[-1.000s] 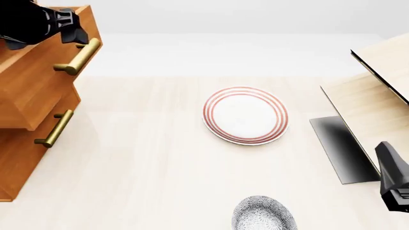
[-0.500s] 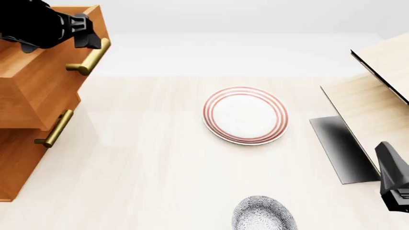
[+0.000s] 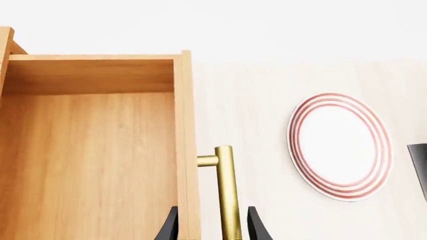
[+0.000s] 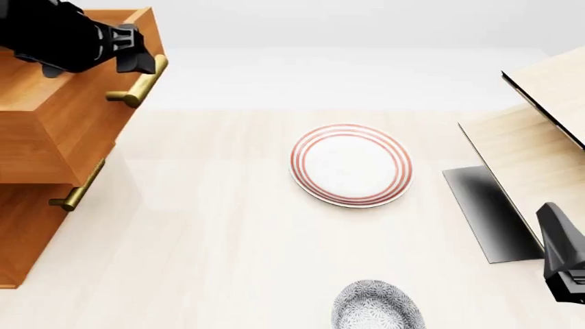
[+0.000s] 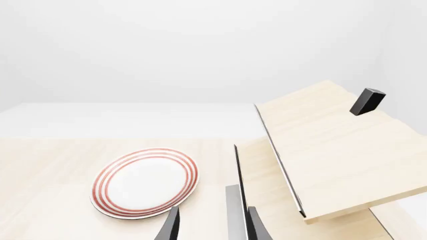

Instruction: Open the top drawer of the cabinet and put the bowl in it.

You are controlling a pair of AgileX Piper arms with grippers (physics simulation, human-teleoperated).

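The orange-brown cabinet (image 4: 37,205) stands at the table's left edge. Its top drawer (image 4: 64,103) is pulled out, and its bare wooden inside (image 3: 87,165) shows in the left wrist view. My left gripper (image 4: 139,58) holds the drawer's brass bar handle (image 4: 137,81). In the left wrist view the handle (image 3: 227,195) runs between the fingers of the left gripper (image 3: 212,227). The speckled bowl (image 4: 377,307) sits on the table at the near edge, right of centre. My right gripper (image 4: 562,257) hangs at the near right, well apart from the bowl, its fingers (image 5: 170,225) parted around nothing.
A flat white plate with red rings (image 4: 351,164) lies mid-table. A pale light-wood structure (image 4: 539,130) with a dark panel (image 4: 484,212) fills the right side. The lower drawer handle (image 4: 82,184) juts out under the open drawer.
The top drawer has slid further out to the right, with my left gripper moving along on its handle. The right arm, bowl and plate have stayed put.
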